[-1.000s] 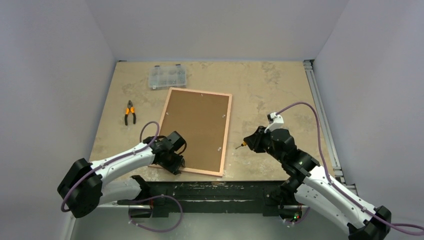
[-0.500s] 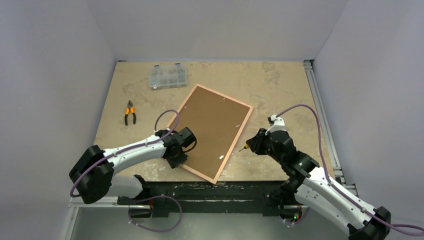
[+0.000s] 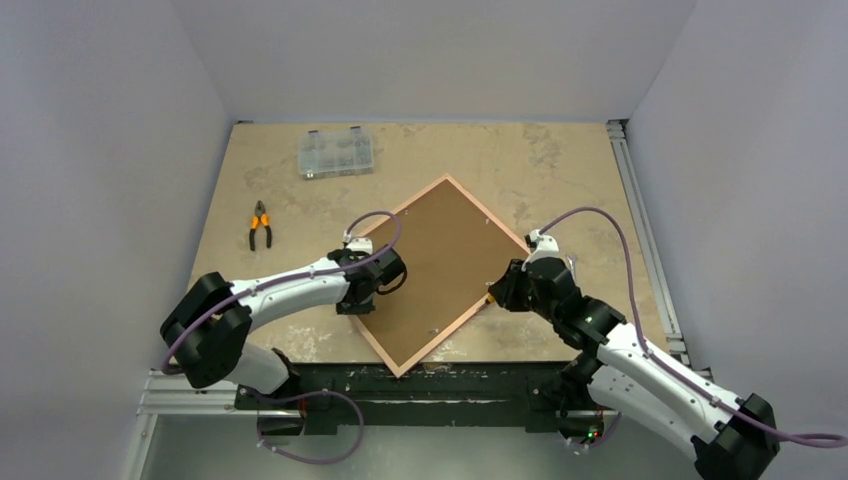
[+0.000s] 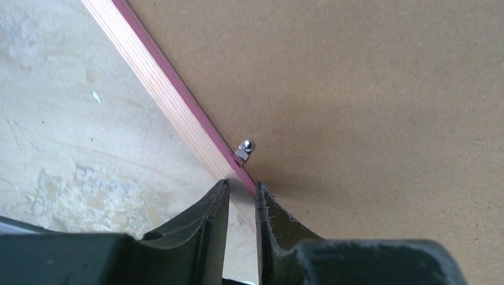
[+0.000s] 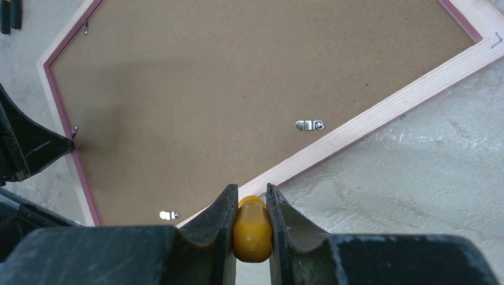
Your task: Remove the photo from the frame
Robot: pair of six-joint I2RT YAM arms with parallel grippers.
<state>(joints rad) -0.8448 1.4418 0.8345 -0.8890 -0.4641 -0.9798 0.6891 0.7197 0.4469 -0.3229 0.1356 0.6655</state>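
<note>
The pink frame (image 3: 487, 212) lies face down on the table, turned like a diamond, with the brown backing board (image 3: 440, 265) in it. The photo is hidden under the board. My left gripper (image 3: 362, 300) is shut on the frame's left rail (image 4: 160, 89), just below a metal tab (image 4: 244, 148). My right gripper (image 3: 492, 292) is shut on a yellow-handled tool (image 5: 252, 228) at the frame's right rail (image 5: 386, 110). Three more tabs (image 5: 310, 124) show on the board (image 5: 238, 77).
Orange-handled pliers (image 3: 260, 225) lie on the table at the left. A clear plastic compartment box (image 3: 336, 154) stands at the back left. A metal rail (image 3: 645, 230) runs along the table's right edge. The frame's near corner (image 3: 400, 373) reaches the front edge.
The frame has turned clockwise from nearly upright to a diamond, carried by my left gripper, which moved towards the back. My right gripper with the tool shifted slightly towards the frame's right rail.
</note>
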